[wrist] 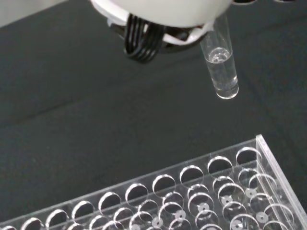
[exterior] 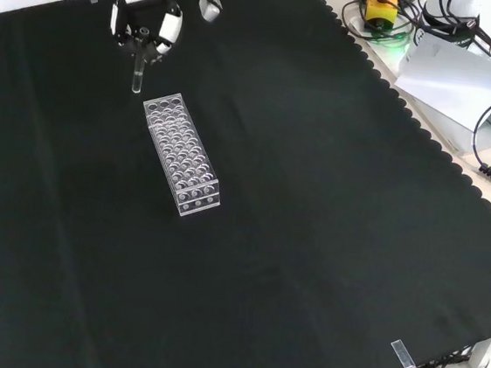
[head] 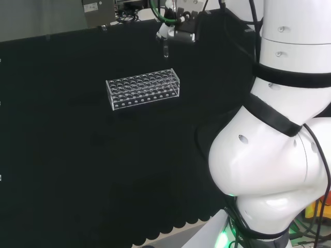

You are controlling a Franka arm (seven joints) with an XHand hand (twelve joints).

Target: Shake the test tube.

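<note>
A clear glass test tube (exterior: 137,74) hangs upright from the hand (exterior: 145,20), whose fingers are curled round its top. In the wrist view the test tube (wrist: 220,66) holds a little clear liquid at its rounded bottom, and the hand (wrist: 163,14) is a blurred white shape above it. From the head view the tube (head: 165,49) is a thin glint under the hand (head: 178,32), in the air beyond the far side of a clear plastic rack (head: 143,89). The rack (exterior: 182,153) lies on the black cloth, its holes (wrist: 192,175) showing no tubes.
The arm's white links (head: 274,129) stand at the head view's right. Cables, a yellow and red button box (exterior: 380,7) and a grey sheet (exterior: 454,76) lie past the cloth's scalloped edge (exterior: 410,122) in the front view. Black cloth spreads wide around the rack.
</note>
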